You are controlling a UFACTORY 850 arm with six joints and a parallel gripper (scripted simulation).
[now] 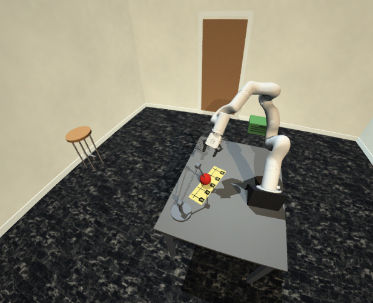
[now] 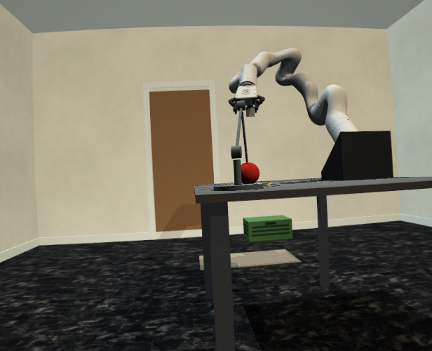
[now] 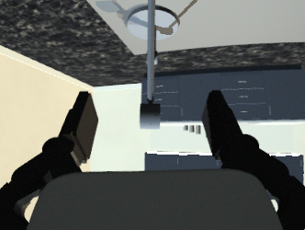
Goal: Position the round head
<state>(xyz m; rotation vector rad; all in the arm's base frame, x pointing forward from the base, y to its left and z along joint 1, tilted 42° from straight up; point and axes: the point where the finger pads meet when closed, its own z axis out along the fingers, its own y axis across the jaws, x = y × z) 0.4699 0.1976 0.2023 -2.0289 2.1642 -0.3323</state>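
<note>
The lamp's round foot (image 1: 175,213) (image 2: 224,187) (image 3: 138,28) sits on the bench. Its rods rise to a grey elbow joint (image 1: 197,165) (image 2: 240,104) (image 3: 150,116), and a thin rod runs down to the red head (image 1: 205,179) (image 2: 250,173). The head hangs low by the middle of the yellow strip (image 1: 195,199); its exact mark and height cannot be told. My gripper (image 1: 209,151) (image 2: 245,110) (image 3: 150,105) is open and empty, beyond the elbow as seen from the foot. In the wrist view the elbow shows between the fingers, touching neither. The head is hidden there.
The grey bench (image 1: 232,225) (image 2: 295,187) carries the black robot pedestal (image 1: 261,200) (image 2: 367,154) at its right side. The lamp stands near the bench's left edge. A stool (image 1: 78,134) and a green box (image 1: 257,125) (image 2: 268,228) are away from the bench.
</note>
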